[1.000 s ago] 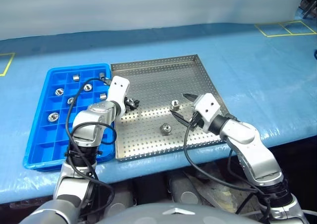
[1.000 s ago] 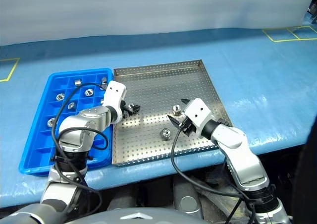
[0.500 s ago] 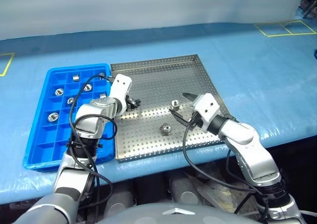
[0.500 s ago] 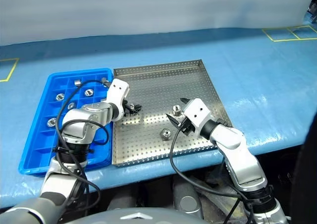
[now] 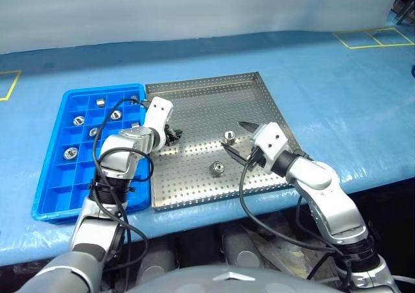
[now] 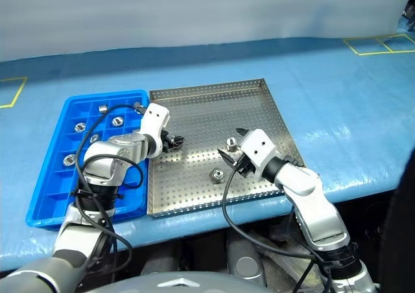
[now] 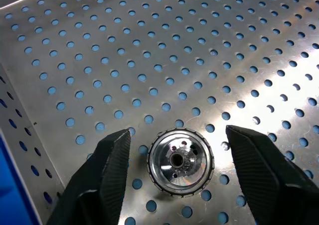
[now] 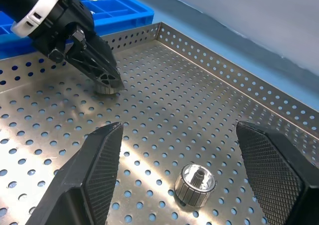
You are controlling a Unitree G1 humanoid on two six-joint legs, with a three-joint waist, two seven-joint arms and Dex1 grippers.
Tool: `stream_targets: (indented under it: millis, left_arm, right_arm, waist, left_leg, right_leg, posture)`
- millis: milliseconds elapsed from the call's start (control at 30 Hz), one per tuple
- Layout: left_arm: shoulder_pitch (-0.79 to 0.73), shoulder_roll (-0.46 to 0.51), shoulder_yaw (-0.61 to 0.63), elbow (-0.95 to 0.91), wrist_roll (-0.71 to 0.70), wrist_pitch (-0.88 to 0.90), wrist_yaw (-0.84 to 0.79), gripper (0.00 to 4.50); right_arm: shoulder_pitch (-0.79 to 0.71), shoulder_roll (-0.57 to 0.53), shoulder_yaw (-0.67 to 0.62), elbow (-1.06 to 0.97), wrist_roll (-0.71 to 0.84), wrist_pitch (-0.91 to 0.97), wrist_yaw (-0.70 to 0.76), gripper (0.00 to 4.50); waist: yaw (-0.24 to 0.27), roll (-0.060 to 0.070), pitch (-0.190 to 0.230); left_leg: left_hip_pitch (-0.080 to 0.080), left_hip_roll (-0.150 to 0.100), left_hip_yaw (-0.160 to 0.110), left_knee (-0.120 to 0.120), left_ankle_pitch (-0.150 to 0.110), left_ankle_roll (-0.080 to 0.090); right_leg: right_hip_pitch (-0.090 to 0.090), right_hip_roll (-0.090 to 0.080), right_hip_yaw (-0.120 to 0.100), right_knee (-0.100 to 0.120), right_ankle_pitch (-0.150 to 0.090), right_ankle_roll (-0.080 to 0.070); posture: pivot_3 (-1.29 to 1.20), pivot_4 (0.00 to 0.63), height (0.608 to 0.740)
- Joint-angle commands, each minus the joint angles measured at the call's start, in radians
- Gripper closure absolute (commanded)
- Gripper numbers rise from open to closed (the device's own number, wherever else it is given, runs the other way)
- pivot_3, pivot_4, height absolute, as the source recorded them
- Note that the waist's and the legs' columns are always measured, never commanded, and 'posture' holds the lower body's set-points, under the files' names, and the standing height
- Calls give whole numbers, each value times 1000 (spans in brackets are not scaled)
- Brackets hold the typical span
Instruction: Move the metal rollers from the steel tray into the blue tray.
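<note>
Left tool [image 7: 177, 177] straddles shiny ribbed roller [image 7: 181, 160], possibly touching.

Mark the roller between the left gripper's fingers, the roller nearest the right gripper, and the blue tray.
roller between the fingers [image 7: 180, 160], left wrist view, on its top face.
roller nearest the right gripper [image 8: 195, 184], right wrist view, on its ribbed side.
blue tray [image 5: 53, 133], left eye view, on its left rim.

Head cameras overlook the steel tray [image 5: 207, 137]; wrist cameras close above it.
</note>
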State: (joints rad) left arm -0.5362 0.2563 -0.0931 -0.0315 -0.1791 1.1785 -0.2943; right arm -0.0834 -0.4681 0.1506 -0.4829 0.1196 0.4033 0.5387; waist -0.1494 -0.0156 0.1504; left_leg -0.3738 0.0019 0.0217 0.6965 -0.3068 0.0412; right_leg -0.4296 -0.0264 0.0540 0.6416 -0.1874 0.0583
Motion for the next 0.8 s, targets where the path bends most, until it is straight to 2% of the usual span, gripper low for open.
stream_targets:
  millis: [33,133,200,233,600,800]
  left_arm:
    - [-6,-16,-15,4,-18,5,-18,2158]
    - [-6,-21,-14,0,-17,3,-22,2158]
    - [-3,-24,-12,-4,-15,1,-20,2717]
    - [-2,-24,-11,-6,-13,-1,-19,2779]
    - [38,-23,2,-124,6,-92,7,2778]
    - [114,-52,131,-346,-1,-187,90,2778]
  right_arm:
    - [-8,1,-10,-29,-3,-18,-4,692]
    - [-8,0,-11,-31,-4,-18,-4,692]
    - [-7,-1,-12,-32,-3,-18,-3,692]
    - [-7,-2,-11,-32,-3,-18,-2,692]
    - [-16,-3,-5,-24,-3,-17,5,692]
    - [-12,-5,4,-30,-2,-13,14,692]
  waist:
    - [1,0,0]
    - [-1,0,0]
    - [-1,0,0]
    - [0,0,0]
    - [-1,0,0]
    - [2,-1,1]
  left_leg:
    - [-1,0,0,0,0,0]
    - [-1,0,0,0,0,0]
    - [-1,0,0,0,0,0]
    - [-1,0,0,0,0,0]
    - [-2,0,0,0,0,0]
    - [-3,1,0,0,0,0]
  right_leg:
    - [-1,0,0,0,0,0]
    - [-1,0,0,0,0,0]
    - [-1,0,0,0,0,0]
    - [-1,0,0,0,0,0]
    - [-1,0,0,0,0,0]
    - [-3,-1,0,0,0,0]
  posture:
    - [-255,150,740]
    - [-258,150,740]
    - [-255,150,740]
    - [-255,150,740]
    - [-245,150,740]
    - [-233,150,740]
